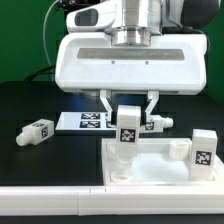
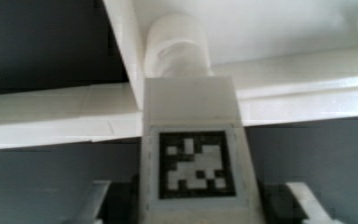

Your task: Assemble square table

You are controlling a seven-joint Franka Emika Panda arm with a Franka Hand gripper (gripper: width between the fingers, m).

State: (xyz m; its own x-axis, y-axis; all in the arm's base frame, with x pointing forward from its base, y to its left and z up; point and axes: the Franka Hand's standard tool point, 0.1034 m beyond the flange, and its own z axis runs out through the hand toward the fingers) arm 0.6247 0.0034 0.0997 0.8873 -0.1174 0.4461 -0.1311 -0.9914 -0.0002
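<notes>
As tool (image 1: 130, 113) grips leg (image 1: 129, 130) — exterior adds loose leg (image 1: 35, 130).

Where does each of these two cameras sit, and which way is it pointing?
Exterior view: off the arm, near table height, facing the tool from the front; it sees the wrist block, the held leg, the top and the marker board.
Wrist view: on the wrist, looking along the tool at the held leg and the top; of the robot only the fingers show.
Shared: held leg, top, tool.
</notes>
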